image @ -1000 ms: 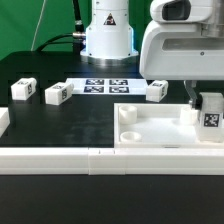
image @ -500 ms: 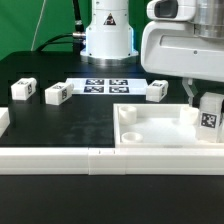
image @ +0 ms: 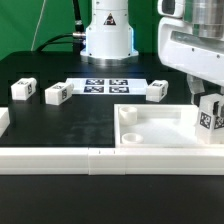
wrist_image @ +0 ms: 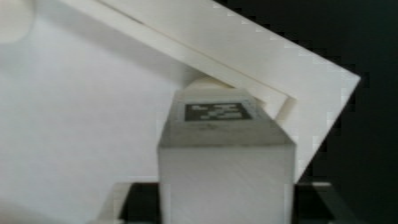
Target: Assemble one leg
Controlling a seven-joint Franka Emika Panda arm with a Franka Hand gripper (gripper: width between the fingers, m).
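Note:
My gripper (image: 206,103) is shut on a leg (image: 209,114), a white chunky post with a black-and-white tag on its side. It holds the leg upright over the right corner of the large white tray-like part (image: 160,128), in the exterior view's right. In the wrist view the leg (wrist_image: 222,150) stands between my fingers, tag end away from the camera, over the tray's white corner (wrist_image: 107,110). Whether the leg touches the tray is hidden. Three more legs lie on the black table: one (image: 24,89), another (image: 57,94) and a third (image: 157,90).
The marker board (image: 105,86) lies behind the tray in front of the robot base (image: 107,35). A long white rail (image: 90,159) runs along the table's front. A white block (image: 3,120) sits at the exterior view's left edge.
The arm's hand has turned in place. The held leg stays over the tray's right corner.

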